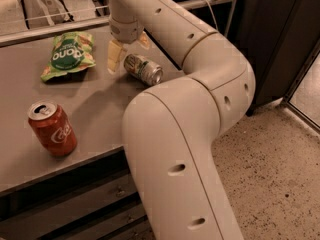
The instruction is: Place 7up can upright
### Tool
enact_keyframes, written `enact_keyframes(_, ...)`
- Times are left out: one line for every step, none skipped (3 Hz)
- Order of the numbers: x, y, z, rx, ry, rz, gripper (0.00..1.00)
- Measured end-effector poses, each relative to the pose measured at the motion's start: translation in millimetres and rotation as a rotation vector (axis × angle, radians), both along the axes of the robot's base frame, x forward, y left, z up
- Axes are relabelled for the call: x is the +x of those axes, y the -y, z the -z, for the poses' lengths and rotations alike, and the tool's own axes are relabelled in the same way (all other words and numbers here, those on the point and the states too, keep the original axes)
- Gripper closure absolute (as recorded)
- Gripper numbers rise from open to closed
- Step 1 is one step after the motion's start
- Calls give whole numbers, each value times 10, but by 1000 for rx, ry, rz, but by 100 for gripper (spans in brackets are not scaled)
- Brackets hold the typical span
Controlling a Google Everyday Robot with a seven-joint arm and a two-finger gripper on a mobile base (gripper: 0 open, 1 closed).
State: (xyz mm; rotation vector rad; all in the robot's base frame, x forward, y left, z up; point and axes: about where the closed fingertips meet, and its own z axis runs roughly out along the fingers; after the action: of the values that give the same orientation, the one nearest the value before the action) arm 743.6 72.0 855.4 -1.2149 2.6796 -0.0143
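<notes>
The 7up can [143, 69], silvery with a pale green label, lies on its side on the grey table [95, 104], its shiny end facing front right. My gripper [129, 49] hangs from the arm just above and behind the can's far end. Its pale fingers [115, 57] are spread apart, one to the can's left and one behind it. They hold nothing, and I cannot tell if they touch the can.
A red cola can [51, 129] stands upright at the front left. A green snack bag [67, 55] lies at the back left. My arm's large elbow [170, 149] covers the table's right front. A dark cabinet [270, 39] stands to the right.
</notes>
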Motion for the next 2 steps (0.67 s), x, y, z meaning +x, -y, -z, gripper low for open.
enact_keyframes(-42,6,29,-17,-33,12,42)
enact_keyframes(-76,93,-60,-54,-30,52,65)
